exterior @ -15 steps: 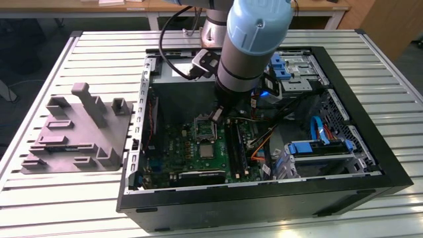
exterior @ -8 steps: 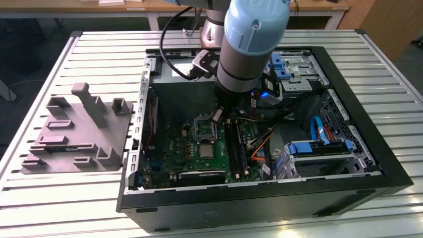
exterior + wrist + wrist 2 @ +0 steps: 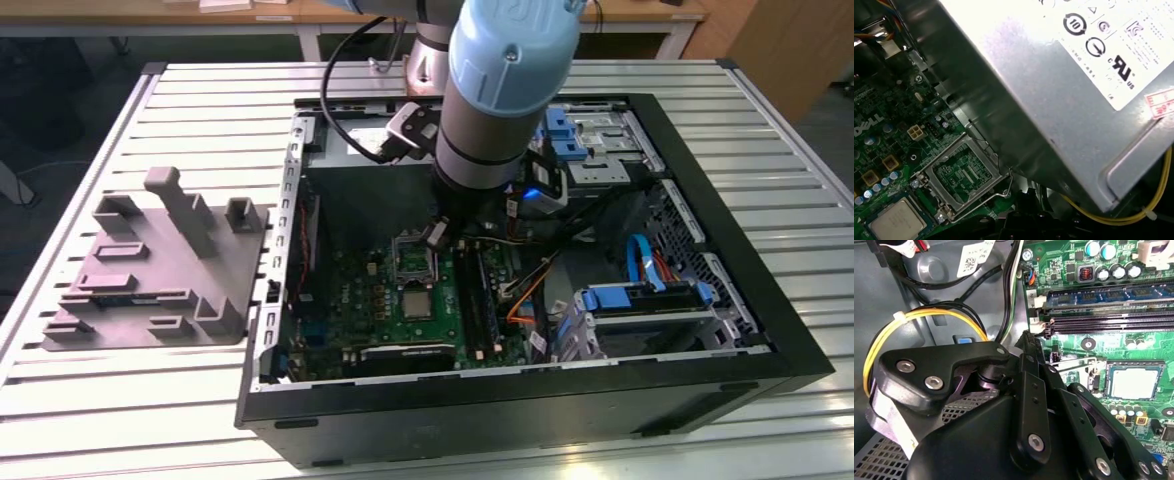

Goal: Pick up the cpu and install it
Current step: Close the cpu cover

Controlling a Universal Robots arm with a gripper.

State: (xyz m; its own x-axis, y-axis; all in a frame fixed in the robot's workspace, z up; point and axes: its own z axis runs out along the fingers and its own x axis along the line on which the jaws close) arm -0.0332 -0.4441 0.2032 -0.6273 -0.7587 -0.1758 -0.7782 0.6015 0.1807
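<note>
1. Your arm reaches down into the open computer case [image 3: 694,190] that lies on the slatted table [image 3: 200,400], and your hand [image 3: 447,232] hangs low over the green motherboard [image 3: 387,300].
2. The chip [image 3: 419,304] sits flat in its socket on the board, near the hand but apart from it, on the side toward the case's front edge in the exterior view.
3. In both wrist views the chip [image 3: 1134,383] [image 3: 896,222] shows its pale metal top uncovered; beside it the hinged socket frame [image 3: 965,172] stands open.
4. The hand is closed.
5. The grey plastic block [image 3: 147,270] rests on the table at the exterior view's left.
</note>
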